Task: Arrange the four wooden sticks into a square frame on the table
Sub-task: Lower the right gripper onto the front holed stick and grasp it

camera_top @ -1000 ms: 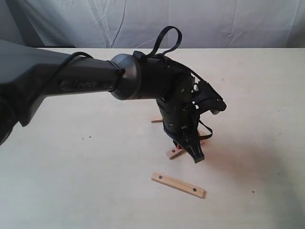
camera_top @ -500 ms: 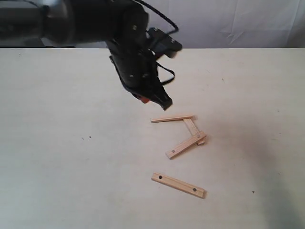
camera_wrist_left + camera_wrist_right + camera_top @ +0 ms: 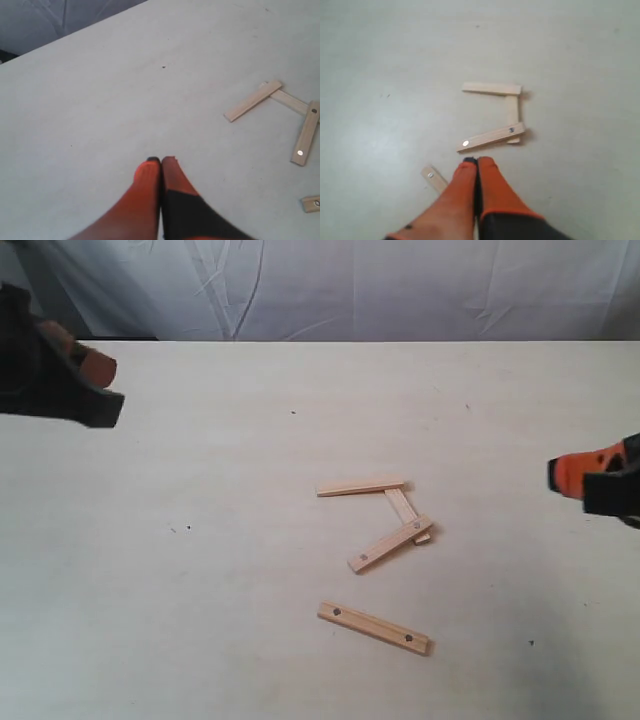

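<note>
Three pale sticks lie joined in the middle of the table (image 3: 200, 590): a plain one (image 3: 361, 488) at the back, a short plain one (image 3: 401, 506) running toward me, and a holed one (image 3: 390, 544) slanting across its near end. The fourth stick (image 3: 374, 628), with two dark holes, lies alone nearer the front. My left gripper (image 3: 95, 390) hovers at the far left edge, shut and empty; in its wrist view the orange fingertips (image 3: 161, 161) touch. My right gripper (image 3: 565, 475) sits at the right edge, also shut (image 3: 476, 161) and holding nothing.
A wrinkled white cloth backdrop (image 3: 400, 285) hangs behind the table's far edge. A few tiny dark specks (image 3: 188, 529) dot the cream surface.
The left arm, which was down over the stick group a second ago, has lifted and swung away to the far left. The right gripper has come into view at the right edge.
</note>
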`<state>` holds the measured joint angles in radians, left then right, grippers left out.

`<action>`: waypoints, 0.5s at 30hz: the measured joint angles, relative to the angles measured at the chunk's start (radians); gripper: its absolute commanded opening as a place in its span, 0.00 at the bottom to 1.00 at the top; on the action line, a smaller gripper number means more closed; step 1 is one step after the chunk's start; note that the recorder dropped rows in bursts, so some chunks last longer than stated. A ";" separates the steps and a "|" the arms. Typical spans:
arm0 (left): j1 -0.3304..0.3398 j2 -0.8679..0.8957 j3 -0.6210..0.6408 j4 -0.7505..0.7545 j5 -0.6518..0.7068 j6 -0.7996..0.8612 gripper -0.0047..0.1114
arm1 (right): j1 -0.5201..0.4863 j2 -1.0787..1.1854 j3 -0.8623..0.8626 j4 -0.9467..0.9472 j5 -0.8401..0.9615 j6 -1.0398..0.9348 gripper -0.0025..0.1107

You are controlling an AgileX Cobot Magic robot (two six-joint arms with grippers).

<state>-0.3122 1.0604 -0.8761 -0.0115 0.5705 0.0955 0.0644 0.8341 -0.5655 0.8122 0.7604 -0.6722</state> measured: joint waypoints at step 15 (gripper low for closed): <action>0.093 -0.331 0.325 0.000 -0.088 -0.005 0.04 | 0.590 0.543 -0.201 -0.146 -0.144 -0.087 0.13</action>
<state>-0.2188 0.7296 -0.5514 -0.0111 0.4820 0.0901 0.6542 1.3769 -0.7668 0.6667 0.6159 -0.7591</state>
